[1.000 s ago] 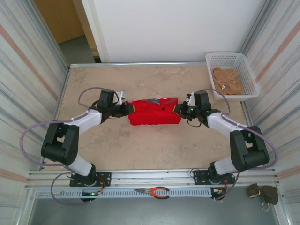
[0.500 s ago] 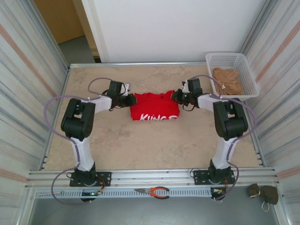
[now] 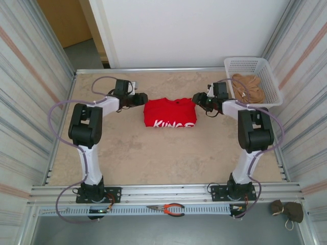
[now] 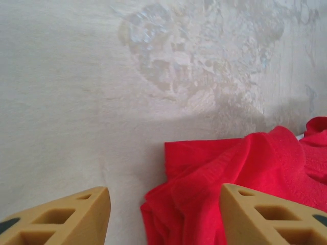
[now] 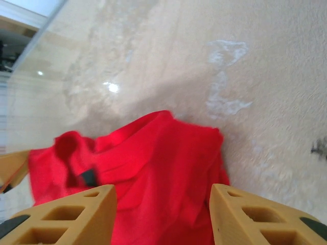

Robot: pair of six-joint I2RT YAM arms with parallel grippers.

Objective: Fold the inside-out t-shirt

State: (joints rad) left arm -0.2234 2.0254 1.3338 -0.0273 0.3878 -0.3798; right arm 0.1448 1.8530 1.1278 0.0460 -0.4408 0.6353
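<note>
Shirt first: the red t-shirt (image 3: 169, 113) lies folded in a small block on the table (image 3: 168, 158). It is midway between the left and right edges and closer to the far edge. White letters show on its near part.

The left end effector (image 3: 139, 98) sits just beside the shirt's far left corner. Its fingers (image 4: 61, 217) are spread wide, with bunched red cloth between them. The right end effector (image 3: 198, 98) sits just beside the far right corner, also spread wide.

A white basket (image 3: 269, 76) with a tan cloth (image 3: 248, 88) in it stands in the far right corner, near the right arm. Red-handled pliers (image 3: 169, 208) lie on the metal rail along the near edge.
</note>
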